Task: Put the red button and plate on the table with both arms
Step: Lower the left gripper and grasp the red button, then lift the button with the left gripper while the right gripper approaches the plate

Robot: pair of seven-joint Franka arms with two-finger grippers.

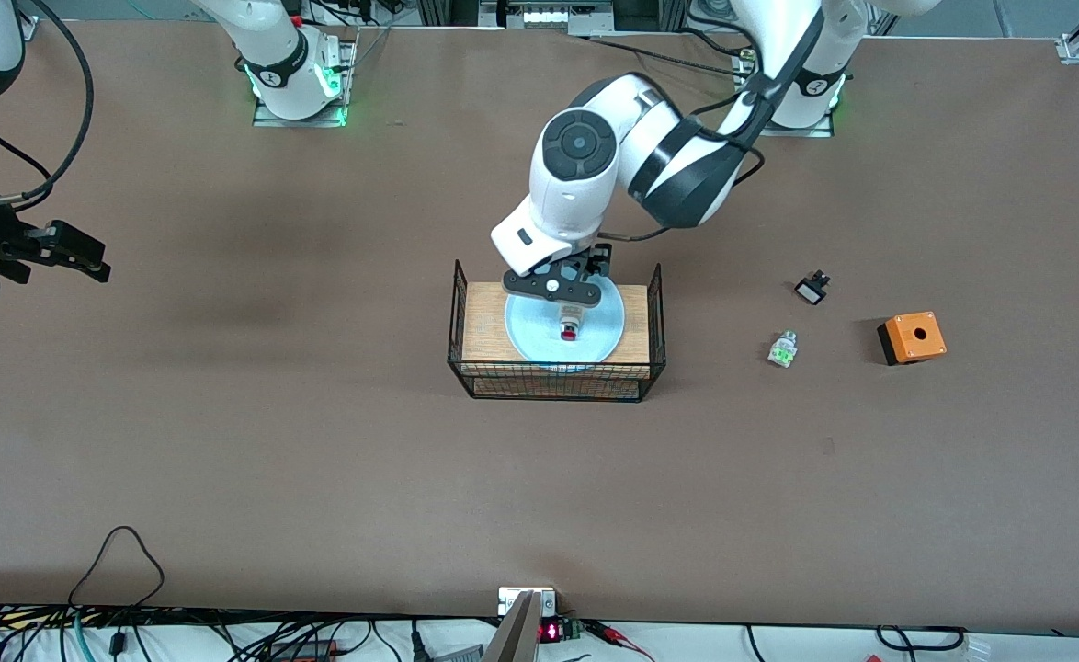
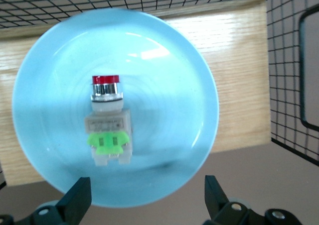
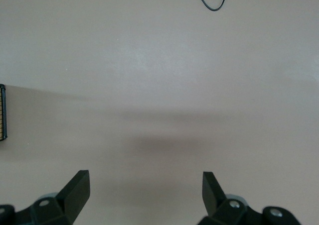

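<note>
- The left arm reached from its base toward the worktop's middle, wrist bent downward, and its left gripper point(image 1: 569, 317) hung in the air with jaws spread wide.
- The right arm waited at its own end, where the right gripper point(image 1: 103, 269) held its jaws apart.

Wire basket point(image 1: 466, 317), orange box point(image 1: 913, 336), green-tabbed part point(image 1: 783, 350)

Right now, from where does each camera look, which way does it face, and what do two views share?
Front view: high, facing both arm bases, over the table; both arms show.
Left wrist view: on the left arm, over the basket, looking down at the red button on the plate; open left gripper shows.
Right wrist view: over bare table; open right gripper shows.
Shared by front and left wrist: button, plate, basket.
</note>
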